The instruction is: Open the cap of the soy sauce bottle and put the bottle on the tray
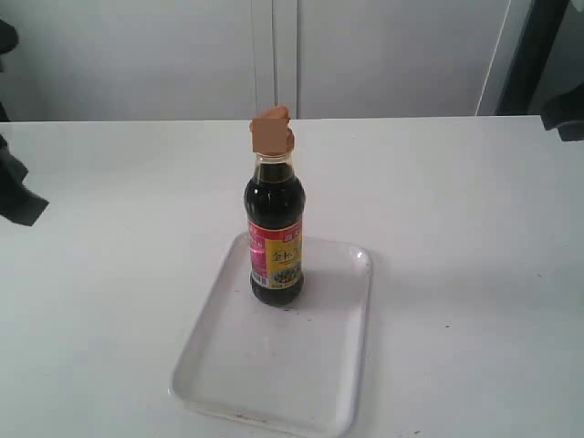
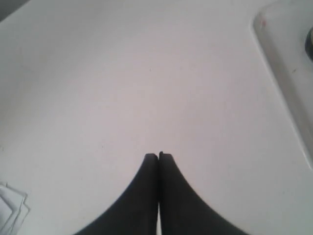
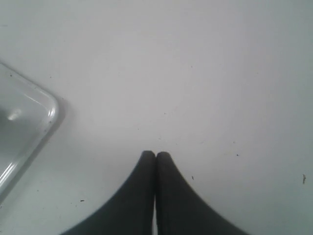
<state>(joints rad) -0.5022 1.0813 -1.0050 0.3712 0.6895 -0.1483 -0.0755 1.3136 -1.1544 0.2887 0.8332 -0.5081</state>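
Note:
The soy sauce bottle (image 1: 276, 233) stands upright on the far end of the white tray (image 1: 274, 370), its red and yellow label facing me. Its orange-brown cap (image 1: 272, 130) sits on the neck with the flip lid tilted up. My left gripper (image 2: 158, 155) is shut with nothing in it over bare table, and a corner of the tray (image 2: 281, 54) shows beside it. My right gripper (image 3: 156, 153) is shut and empty too, with a tray corner (image 3: 29, 122) off to its side. Both arms are far from the bottle, at the left (image 1: 18, 192) and right (image 1: 566, 114) edges of the exterior view.
The white table (image 1: 456, 228) spreads around the tray. A grey wall with panel seams (image 1: 274, 55) runs behind it. A dark post (image 1: 529, 55) stands at the back right. Some white paper (image 2: 11, 208) lies at the edge of the left wrist view.

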